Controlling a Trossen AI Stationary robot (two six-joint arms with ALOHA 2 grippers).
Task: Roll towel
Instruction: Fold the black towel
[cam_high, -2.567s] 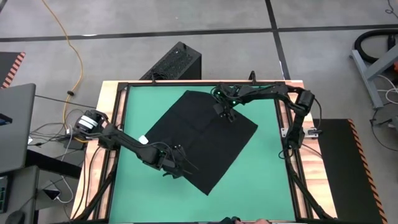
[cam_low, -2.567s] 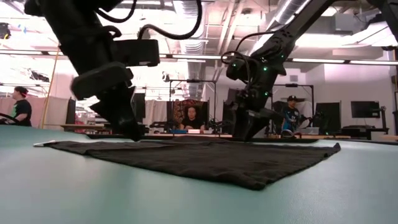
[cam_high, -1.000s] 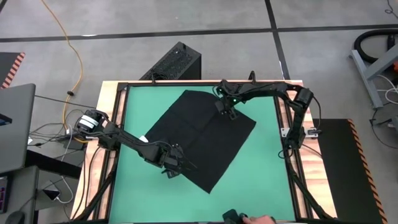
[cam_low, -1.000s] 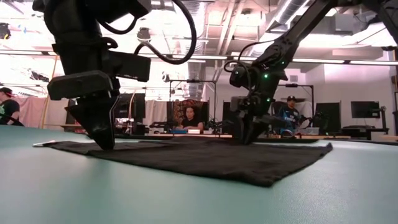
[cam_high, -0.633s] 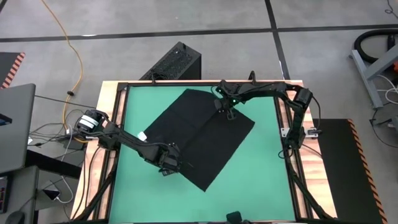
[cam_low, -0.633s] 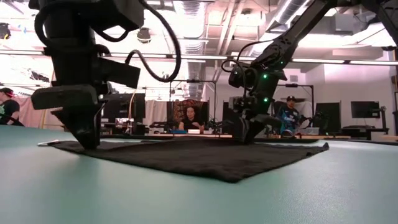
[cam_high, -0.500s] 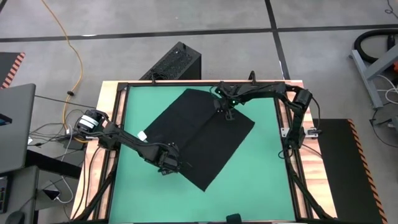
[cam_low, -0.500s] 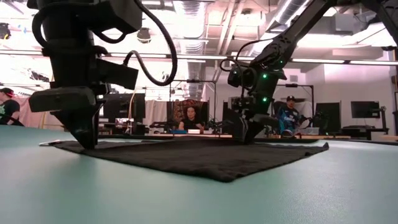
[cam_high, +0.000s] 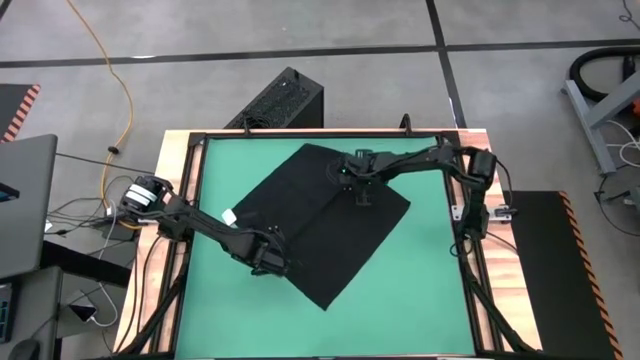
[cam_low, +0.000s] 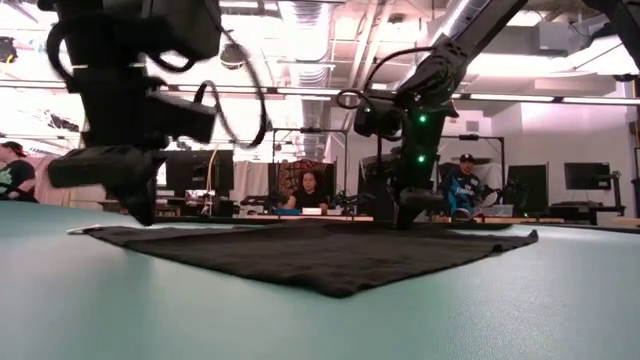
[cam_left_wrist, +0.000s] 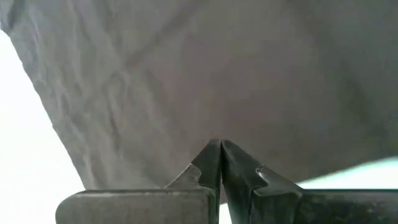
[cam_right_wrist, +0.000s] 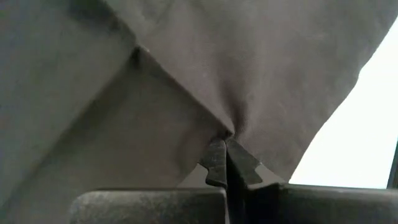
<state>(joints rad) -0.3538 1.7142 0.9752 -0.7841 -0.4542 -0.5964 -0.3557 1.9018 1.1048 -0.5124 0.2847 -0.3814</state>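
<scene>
The black towel (cam_high: 325, 225) lies flat on the green table (cam_high: 430, 280), turned like a diamond, with its small white tag (cam_high: 229, 219) at the left corner. My left gripper (cam_high: 270, 262) is shut just above the towel's near-left edge. My right gripper (cam_high: 362, 192) is shut on the cloth near the far-right edge. In the low view the towel (cam_low: 320, 250) rests flat, the left gripper (cam_low: 135, 212) at its left end and the right gripper (cam_low: 405, 218) behind it. My left gripper comes from above with its fingertips (cam_left_wrist: 211, 152) met just above the towel's top surface (cam_left_wrist: 214, 134), a little in from the near-left edge. The tips do not touch the cloth, which stays flat on the table below them. One layer or several, I cannot tell. My right gripper pinches a small pucker of cloth (cam_right_wrist: 229, 127) between its two fingertips (cam_right_wrist: 217, 155), close to the far-right edge. The fingers point down. Creases run into the pinch, and the rest of the towel lies on the table.
A black vented box (cam_high: 283, 98) stands on the floor beyond the far edge, and a laptop (cam_high: 22, 200) sits off the left side. A wooden frame (cam_high: 180, 200) rims the table. Bare green surface lies near and right of the towel. People sit in the room behind (cam_low: 305, 190).
My left gripper has shut just above the near-left edge and shifted slightly toward the table's left. My right arm has stretched lower, its gripper moving a little toward the table's near side over the cloth. The towel's near corner has slid slightly left; the cloth stays flat.
</scene>
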